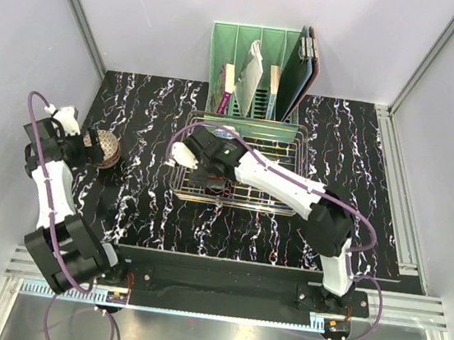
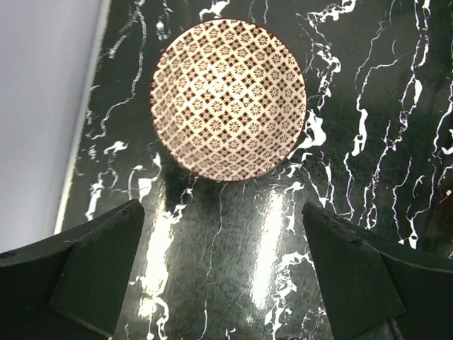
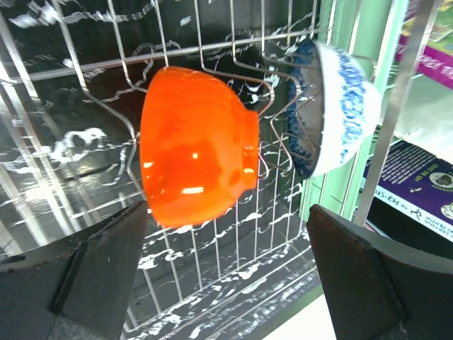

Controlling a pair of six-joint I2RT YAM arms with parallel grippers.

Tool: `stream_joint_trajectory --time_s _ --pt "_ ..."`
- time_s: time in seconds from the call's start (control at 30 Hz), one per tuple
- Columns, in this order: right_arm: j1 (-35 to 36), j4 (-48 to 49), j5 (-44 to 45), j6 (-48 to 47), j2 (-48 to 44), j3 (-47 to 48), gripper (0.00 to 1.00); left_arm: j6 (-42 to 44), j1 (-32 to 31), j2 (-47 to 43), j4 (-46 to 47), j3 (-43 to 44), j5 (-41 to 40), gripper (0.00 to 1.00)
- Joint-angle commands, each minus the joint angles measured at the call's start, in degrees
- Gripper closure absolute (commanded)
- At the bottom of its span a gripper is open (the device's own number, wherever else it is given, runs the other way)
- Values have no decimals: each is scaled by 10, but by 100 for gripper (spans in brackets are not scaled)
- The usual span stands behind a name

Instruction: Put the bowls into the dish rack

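My left jaws stand wide and released, grasping nothing. Both dark fingers (image 2: 99, 269) sit low in the left wrist view. The cream lattice bowl (image 2: 228, 99) stands upright on the black marbled desk (image 2: 368, 142) at 12 o'clock from them, mouth up and clear of both fingers. In the top view this bowl (image 1: 108, 152) lies near the desk's 9 o'clock edge, just beyond my left wrist and well apart from the dish rack (image 1: 290, 141).

My right jaws are also released. Their fingers (image 3: 92, 262) are spread wide and touch nothing. They hang over the rack's 9 o'clock end in the top view. In the right wrist view the wire tines of the rack (image 3: 205, 49) fill the frame. The glossy orange bowl (image 3: 195, 145) rests on its side among them, its foot ring pointing to 3 o'clock. At 3 o'clock from it the white and blue bowl (image 3: 343, 106) stands on edge in the next row of tines. I cannot tell whether the two bowls touch.

The rack sits at the middle of the desk. The green slotted organizer (image 1: 226, 45) stands just behind it at 12 o'clock, with flat things upright in its slots.
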Motion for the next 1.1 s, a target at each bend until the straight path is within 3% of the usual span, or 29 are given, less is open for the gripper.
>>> stream_joint_trajectory --time_s 0.0,0.23,0.47,1.07 --pt "3 -40 -68 43 -83 55 0 -9 3 38 40 36 37 1" --pt "-16 -70 -162 85 -125 88 0 -21 1 109 66 61 32 3" --pt "-50 -86 -224 120 -130 127 0 -6 -10 152 102 72 -12 12" --pt "-64 -89 -245 135 -123 137 0 13 -73 193 149 75 -93 55"
